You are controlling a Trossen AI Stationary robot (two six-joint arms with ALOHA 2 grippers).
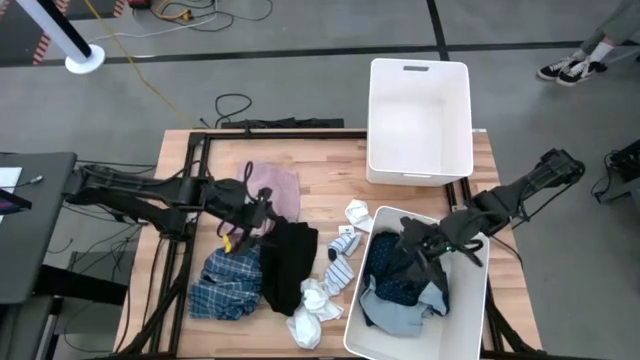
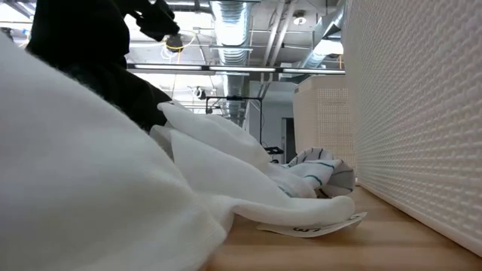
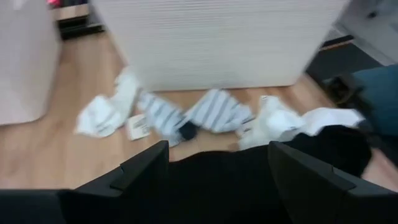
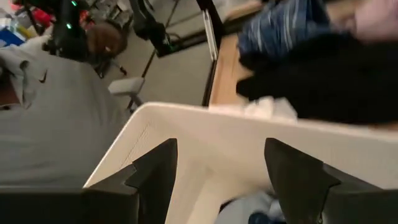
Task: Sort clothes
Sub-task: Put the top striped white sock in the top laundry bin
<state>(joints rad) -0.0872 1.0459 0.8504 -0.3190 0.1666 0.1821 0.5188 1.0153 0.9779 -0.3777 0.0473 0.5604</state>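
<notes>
High view: the right gripper (image 1: 432, 247) hangs over the near bin (image 1: 470, 300), fingers spread and empty, just above the navy garment (image 1: 392, 275) lying inside (likely the dark-clothes bin). The left gripper (image 1: 247, 212) hovers with fingers apart and empty at the pile's edge, between the pink garment (image 1: 276, 187) and the black garment (image 1: 288, 262), probably lining up a pick. The plaid shirt (image 1: 225, 285) and socks (image 1: 335, 270) lie unsorted on the table (image 1: 330, 165); the far bin (image 1: 420, 120) holds nothing.
</notes>
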